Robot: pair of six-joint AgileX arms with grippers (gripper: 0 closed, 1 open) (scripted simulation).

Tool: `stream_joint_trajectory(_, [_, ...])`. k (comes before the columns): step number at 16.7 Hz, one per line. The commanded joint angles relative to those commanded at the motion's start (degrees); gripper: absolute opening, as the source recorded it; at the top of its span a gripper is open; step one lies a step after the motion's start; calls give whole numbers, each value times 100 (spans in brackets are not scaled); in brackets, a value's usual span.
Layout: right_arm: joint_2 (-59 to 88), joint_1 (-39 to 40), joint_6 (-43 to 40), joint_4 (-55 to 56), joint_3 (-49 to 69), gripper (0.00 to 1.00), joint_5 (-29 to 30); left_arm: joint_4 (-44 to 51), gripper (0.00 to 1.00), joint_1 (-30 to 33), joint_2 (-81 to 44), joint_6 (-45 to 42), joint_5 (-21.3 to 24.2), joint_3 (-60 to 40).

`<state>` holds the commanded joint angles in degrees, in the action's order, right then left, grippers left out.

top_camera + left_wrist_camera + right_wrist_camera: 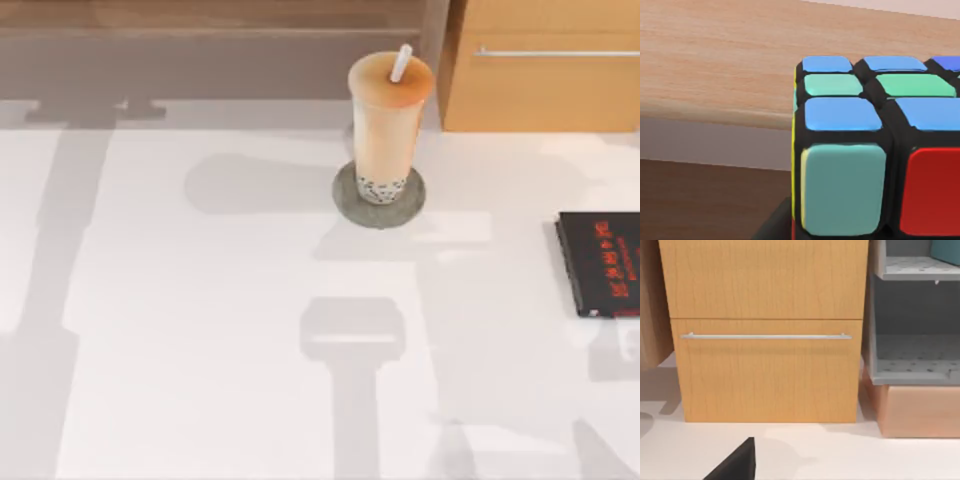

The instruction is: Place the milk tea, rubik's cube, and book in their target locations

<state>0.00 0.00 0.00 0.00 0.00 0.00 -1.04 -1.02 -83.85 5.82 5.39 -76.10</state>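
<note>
1. The milk tea [390, 125] stood upright on the grey coaster [345, 202] at the table's [200, 350] far centre, so that item looked placed.
2. The rubik's cube [875, 150] sat very close before the left wrist camera, wooden boards behind it. Probably the left gripper carried it, but whether the fingers clasped it could not be told.
3. The black red-lettered book [600, 262] lay flat at the table's right edge, nothing stacked on it; judged to be waiting for the teal book.
4. The right wrist view faced the wooden drawer unit [765, 330] with its bar handle [765, 336] and a grey shelf [915, 375] beside it. Right gripper's state undetermined.
</note>
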Motion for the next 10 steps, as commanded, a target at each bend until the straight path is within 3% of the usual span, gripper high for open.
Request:
stream_joint_trajectory(4, [0,0,0,0,0,100,0,-521,0,-324,-105,-648,104,-238])
stream_joint_trajectory(10, [0,0,0,0,0,100,0,-519,0,-358,-79,-695,137,-308])
